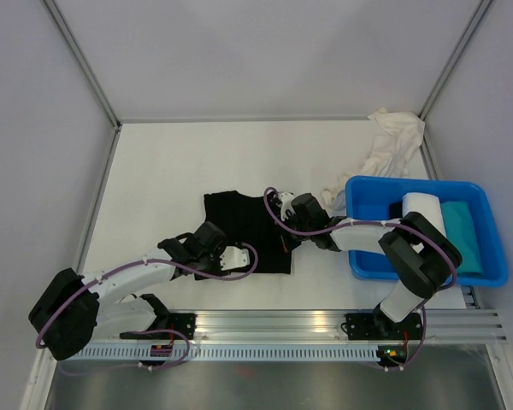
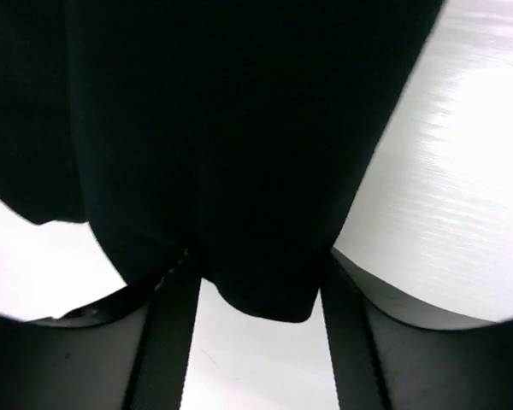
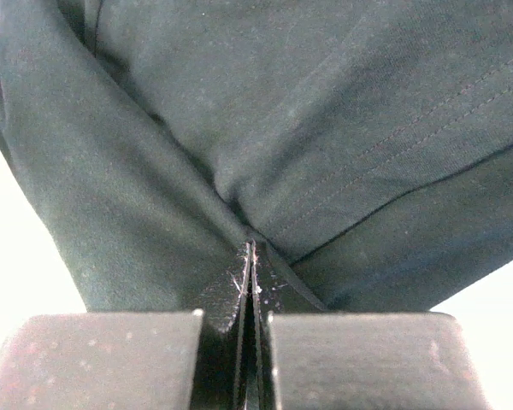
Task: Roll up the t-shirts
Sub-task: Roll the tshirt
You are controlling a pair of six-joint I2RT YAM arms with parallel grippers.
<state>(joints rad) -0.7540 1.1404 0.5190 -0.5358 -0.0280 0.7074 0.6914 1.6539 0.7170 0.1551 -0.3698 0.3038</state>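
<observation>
The black t-shirt [image 1: 244, 224] lies partly folded in the middle of the table. My right gripper [image 1: 283, 205] is at its far right edge and, in the right wrist view, is shut [image 3: 253, 249] on a pinch of the dark cloth [image 3: 325, 128]. My left gripper [image 1: 229, 256] is at the shirt's near left edge. In the left wrist view its fingers [image 2: 167, 342] stand wide apart, with a fold of the black cloth [image 2: 256, 171] lying over their tips. A rolled white t-shirt [image 1: 422, 207] and a teal t-shirt [image 1: 463, 232] lie in the blue bin [image 1: 363, 184].
A crumpled white cloth [image 1: 392, 145] lies at the back right corner, trailing toward the bin. The bin stands at the right edge beside my right arm. Grey walls close in the table on three sides.
</observation>
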